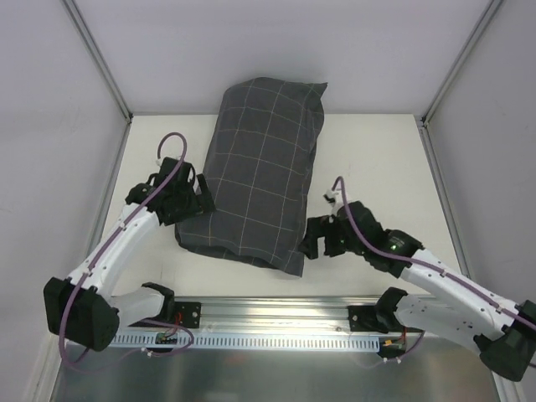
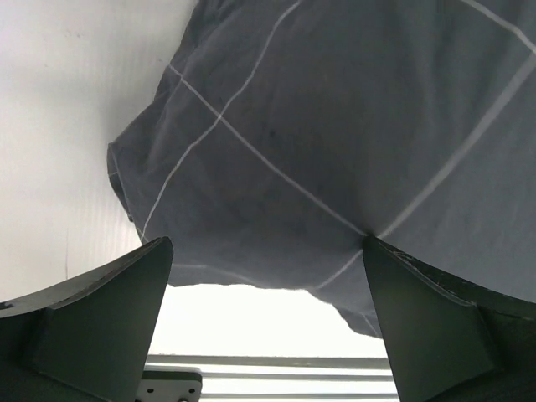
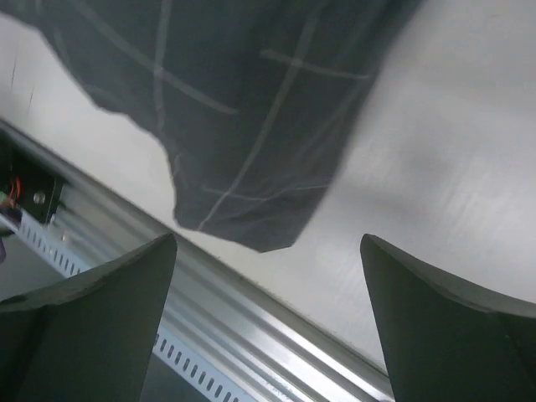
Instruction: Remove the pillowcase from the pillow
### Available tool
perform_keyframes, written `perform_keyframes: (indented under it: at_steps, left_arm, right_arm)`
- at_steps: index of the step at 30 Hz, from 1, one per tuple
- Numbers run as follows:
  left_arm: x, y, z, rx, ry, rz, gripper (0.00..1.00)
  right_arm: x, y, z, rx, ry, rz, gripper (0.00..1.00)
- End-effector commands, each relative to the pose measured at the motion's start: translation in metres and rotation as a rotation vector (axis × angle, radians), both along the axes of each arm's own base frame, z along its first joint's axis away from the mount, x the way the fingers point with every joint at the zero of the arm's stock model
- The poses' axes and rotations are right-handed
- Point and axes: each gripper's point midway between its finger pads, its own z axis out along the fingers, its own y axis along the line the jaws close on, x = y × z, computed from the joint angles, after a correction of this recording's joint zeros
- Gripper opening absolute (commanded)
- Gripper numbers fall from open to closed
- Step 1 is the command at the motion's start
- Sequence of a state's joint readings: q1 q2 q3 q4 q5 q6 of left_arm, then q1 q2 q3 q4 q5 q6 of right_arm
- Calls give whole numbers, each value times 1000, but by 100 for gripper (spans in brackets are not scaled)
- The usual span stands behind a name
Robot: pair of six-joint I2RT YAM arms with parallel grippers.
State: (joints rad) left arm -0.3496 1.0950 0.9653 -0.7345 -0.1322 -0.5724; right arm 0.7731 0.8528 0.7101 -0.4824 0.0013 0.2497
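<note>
Nothing is coming off yet: the dark grey grid-patterned fabric pillowcase (image 1: 261, 167) is lying between both hands, fully covering the pillow. The left hand (image 1: 197, 201) and right hand (image 1: 313, 241) are hovering spread, gripping nothing.

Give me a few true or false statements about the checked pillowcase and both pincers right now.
The dark grey windowpane-checked fabric pillowcase lies on the white table. True.
The left pincer is shut on fabric. False: it is wide open.
The right pincer is open and holds nothing. True.
The plain white pillow lies bare beside the cover. False: no white pillow shows; the cover looks stuffed.
</note>
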Motion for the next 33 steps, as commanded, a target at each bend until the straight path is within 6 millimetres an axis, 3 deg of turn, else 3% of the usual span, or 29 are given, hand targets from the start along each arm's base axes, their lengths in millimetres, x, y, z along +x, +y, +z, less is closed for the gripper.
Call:
perform_keyframes:
  at_steps: [1, 2, 6, 8, 9, 11, 12, 13, 15, 17, 18, 20, 21, 23, 24, 25, 26, 29, 30, 33]
  left_arm:
    - [27, -13, 7, -106, 12, -58, 99]
    - [31, -21, 9, -133, 21, -86, 99]
    - [38, -40, -8, -202, 111, -127, 97]
    - [34, -44, -14, -221, 136, -134, 86]
    - [33, -44, -15, -227, 138, -135, 80]
    - [28, -45, -17, -237, 140, -143, 52]
    - [27, -45, -12, -244, 119, -147, 41]
    - [24, -46, -10, -248, 112, -156, 20]
    - [20, -50, 4, -281, 73, -193, 0]
    - [15, -55, 22, -313, 19, -233, 0]
    - [12, -58, 29, -334, 4, -252, 0]
    - [7, -59, 48, -353, -57, -272, 0]
    - [7, -60, 58, -363, -87, -279, 0]
    - [4, -60, 78, -377, -151, -288, 0]
    - [5, -61, 95, -390, -192, -294, 0]
    - [5, -61, 105, -395, -219, -296, 0]
    - [6, -61, 124, -404, -271, -299, 0]
    - [6, -62, 147, -418, -319, -301, 0]
    - [7, -62, 156, -427, -339, -299, 0]
    - [6, -65, 160, -440, -341, -309, 0]
  right_arm:
    - [-18, 46, 10, 66, -29, 87, 96]
    - [-23, 51, -7, 35, 13, 81, 96]
    - [-32, 69, -33, -34, 35, 79, 98]
    - [-26, 70, -43, -60, 43, 27, 95]
    - [-22, 70, -43, -69, 37, 9, 87]
    - [-11, 67, -42, -95, 6, -30, 66]
    - [-4, 67, -34, -93, -4, -44, 45]
    - [1, 67, -28, -95, -15, -43, 32]
    - [17, 60, -6, -122, -72, -50, 2]
    - [30, 41, 9, -171, -109, -90, 1]
    - [45, 31, 36, -151, -165, -117, 1]
    - [55, 15, 65, -124, -209, -145, 1]
    - [63, 0, 88, -96, -263, -176, 1]
    - [70, -12, 132, -36, -341, -207, 1]
    - [70, -17, 163, 3, -407, -207, 1]
    - [69, -19, 177, 18, -434, -205, 1]
    - [67, -21, 187, 22, -450, -200, 1]
    - [63, -27, 215, 31, -486, -199, 1]
    - [63, -29, 218, 28, -491, -200, 1]
    - [61, -33, 214, 27, -485, -214, 1]
